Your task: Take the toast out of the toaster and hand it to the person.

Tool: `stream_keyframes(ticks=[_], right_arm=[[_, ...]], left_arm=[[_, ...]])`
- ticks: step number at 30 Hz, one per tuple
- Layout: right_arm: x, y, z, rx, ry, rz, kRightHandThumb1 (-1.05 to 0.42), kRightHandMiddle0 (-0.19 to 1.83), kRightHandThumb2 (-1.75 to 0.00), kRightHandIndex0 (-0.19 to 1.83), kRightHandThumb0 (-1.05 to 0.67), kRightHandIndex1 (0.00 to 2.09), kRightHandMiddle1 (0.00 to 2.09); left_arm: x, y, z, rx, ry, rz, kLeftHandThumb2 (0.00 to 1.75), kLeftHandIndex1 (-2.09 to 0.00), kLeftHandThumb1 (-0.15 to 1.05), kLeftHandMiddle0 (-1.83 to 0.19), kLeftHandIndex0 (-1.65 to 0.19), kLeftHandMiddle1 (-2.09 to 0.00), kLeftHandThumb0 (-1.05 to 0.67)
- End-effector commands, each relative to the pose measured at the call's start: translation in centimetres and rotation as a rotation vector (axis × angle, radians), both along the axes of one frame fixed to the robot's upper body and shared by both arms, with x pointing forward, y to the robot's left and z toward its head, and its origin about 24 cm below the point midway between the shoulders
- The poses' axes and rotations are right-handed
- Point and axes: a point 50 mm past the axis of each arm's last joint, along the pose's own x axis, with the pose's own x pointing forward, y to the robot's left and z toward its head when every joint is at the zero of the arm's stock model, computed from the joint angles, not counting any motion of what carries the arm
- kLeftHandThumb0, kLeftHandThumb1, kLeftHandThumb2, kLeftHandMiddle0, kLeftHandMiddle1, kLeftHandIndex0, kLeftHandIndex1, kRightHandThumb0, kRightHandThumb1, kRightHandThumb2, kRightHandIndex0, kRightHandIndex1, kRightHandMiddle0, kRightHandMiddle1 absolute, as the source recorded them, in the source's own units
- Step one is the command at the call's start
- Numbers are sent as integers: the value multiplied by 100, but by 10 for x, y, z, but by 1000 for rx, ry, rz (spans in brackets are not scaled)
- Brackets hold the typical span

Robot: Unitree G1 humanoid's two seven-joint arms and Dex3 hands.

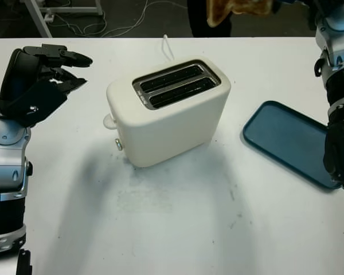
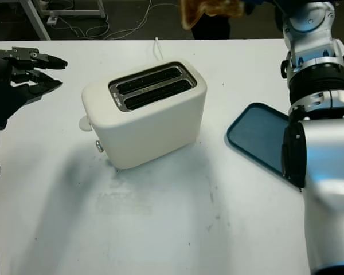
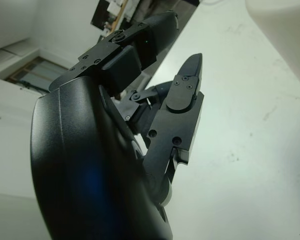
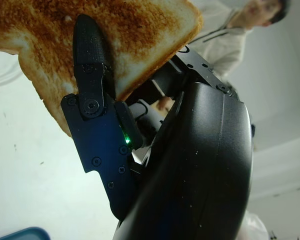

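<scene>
a slice of browned toast [image 4: 105, 40] is being gripped by the right hand [image 4: 140, 150], with one black finger [image 4: 90, 65] pressing across its toasted face. from the head camera, the toast [image 1: 241, 8] is hanging high at the far edge of the white table [image 1: 178, 223], beyond the toaster [image 1: 169, 112], near a person in dark clothing standing behind the table. the slice is tilting, and its long axis seems to be running roughly sideways across the far edge, though most of it is cut off from the head camera. the toaster's two slots are sitting empty. a dark blue tray [image 1: 289, 140] is lying just to the right of the toaster. the left hand [image 1: 37, 86] is open and holding nothing, hovering over the table well left of the toaster.

judging the risk: the grip is covering only part of the slice, so the brittle bread could crack or slip free if the fingers let go before the person is taking hold, dropping it onto the table or floor.
</scene>
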Motion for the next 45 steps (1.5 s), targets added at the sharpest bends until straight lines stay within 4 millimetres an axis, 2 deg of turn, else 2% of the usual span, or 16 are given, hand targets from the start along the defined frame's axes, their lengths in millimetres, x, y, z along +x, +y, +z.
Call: stream_keyframes(ticks=[1, 8, 14, 21, 27, 28, 30, 31, 33, 36, 37, 39, 40, 41, 43, 45], right_arm=[[2, 1, 1, 30, 4, -33, -92, 83, -44, 105, -39, 175, 175], [7, 0, -18, 38, 78, -110, -92, 73, -43, 97, -36, 175, 175], [11, 6, -38, 83, 124, -158, -92, 48, -42, 84, -22, 175, 175], [12, 5, -52, 57, 163, -218, -92, 48, -40, 75, -21, 175, 175], [12, 2, -62, 23, 194, -300, -92, 22, -38, 57, -25, 175, 174], [12, 1, -64, 35, 199, -304, -92, 18, -38, 50, -24, 175, 148], [12, -1, -67, 78, 205, -308, -92, 18, -37, 45, -22, 175, 127], [11, -2, -69, 93, 204, -309, -92, 26, -35, 45, -19, 175, 146], [11, -4, -71, 102, 206, -319, -92, 31, -34, 47, -18, 175, 166], [11, -5, -74, 147, 225, -347, -92, 34, -31, 43, -23, 175, 166], [11, -5, -75, 194, 231, -350, -92, 27, -30, 44, -23, 175, 154], [11, -6, -78, 212, 241, -351, -92, 25, -31, 34, -21, 174, 104], [10, -7, -80, 197, 246, -350, -92, 26, -33, 31, -24, 153, 75], [10, -8, -82, 178, 253, -350, -92, 41, -34, 33, -24, 140, 49], [10, -8, -85, 144, 244, -337, -92, 66, -36, 36, -25, 158, 31], [10, -6, -89, 128, 259, -351, -92, 49, -36, 40, -24, 171, 90]], left_arm=[[0, 0, -1, -4, 4, 1, 0, -29, 85, -83, -97, -90, -8], [0, -1, -1, -1, 1, -6, 0, -30, 85, -83, -98, -90, -9], [1, -1, -2, -15, 4, -6, 0, -31, 85, -83, -97, -92, -8], [-1, 0, -3, -8, 7, -1, 0, -31, 86, -81, -96, -93, -8], [-2, 0, -3, -4, 7, 3, 0, -32, 86, -81, -96, -92, -8], [-2, 0, -3, -1, 6, 2, 0, -32, 86, -81, -96, -92, -8], [-2, 0, -3, -1, 9, 3, 0, -32, 86, -81, -96, -93, -8], [-2, 0, -3, -5, 13, 6, 0, -32, 86, -81, -95, -92, -8], [-2, -1, -3, -5, 13, 7, 0, -32, 86, -81, -95, -92, -8], [-2, 0, -3, -9, 7, 4, 0, -32, 86, -82, -96, -93, -7], [-2, 0, -3, -9, 7, 2, 0, -32, 86, -82, -96, -93, -7], [-2, 0, -4, -2, 6, -1, 0, -32, 86, -82, -96, -93, -8], [-2, 0, -4, -1, 5, 0, 0, -32, 86, -83, -96, -93, -8], [-2, 0, -4, -1, 6, 0, 0, -32, 86, -83, -96, -93, -8], [-2, 0, -4, -4, 8, -1, 0, -33, 86, -83, -96, -93, -8], [-2, 0, -4, -6, 12, 2, 0, -33, 86, -82, -96, -93, -8]])
